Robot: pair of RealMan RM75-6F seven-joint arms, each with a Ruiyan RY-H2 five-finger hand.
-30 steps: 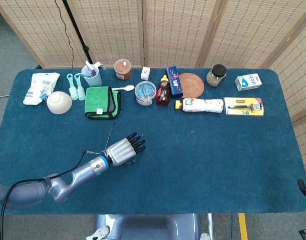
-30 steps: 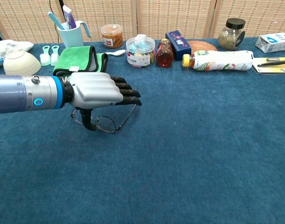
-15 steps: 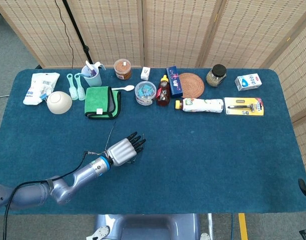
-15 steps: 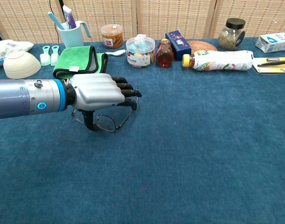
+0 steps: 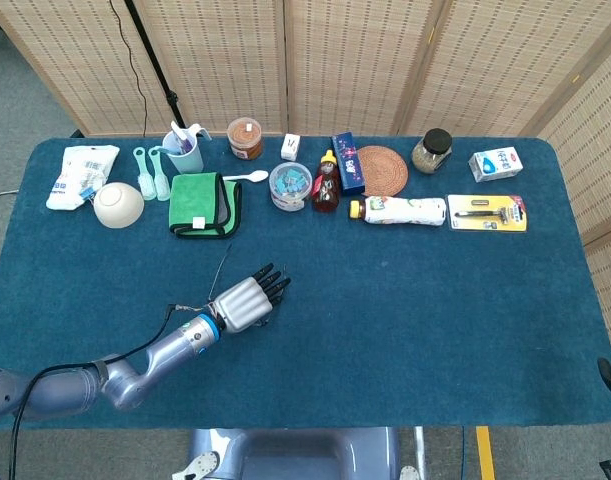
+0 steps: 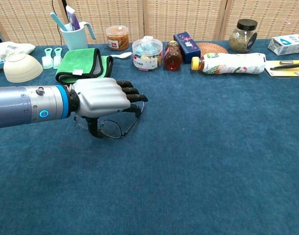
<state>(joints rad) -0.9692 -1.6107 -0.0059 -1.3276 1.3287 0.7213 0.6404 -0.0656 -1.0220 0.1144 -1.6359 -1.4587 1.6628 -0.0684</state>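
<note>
My left hand (image 5: 247,300) (image 6: 103,96) hovers low over a pair of thin-rimmed glasses (image 6: 111,129) that lie on the blue table cloth (image 5: 405,300). The palm faces down, and the dark fingers (image 6: 132,98) reach forward, bent slightly toward the frame. The thumb points down and touches the glasses beside one lens. The glasses still lie on the cloth, and the hand covers most of them in the head view. My right hand shows only at the right edge of the head view.
Along the far side stand a white bowl (image 5: 118,204), a folded green cloth (image 5: 202,204), a cup with toothbrushes (image 5: 183,150), a jar (image 5: 245,138), a plastic tub (image 5: 290,185), a honey bottle (image 5: 326,183), a lying white bottle (image 5: 405,210) and a razor pack (image 5: 487,213).
The left hand has stayed in place and its fingers have curled down a little over the glasses. The glasses have not moved.
</note>
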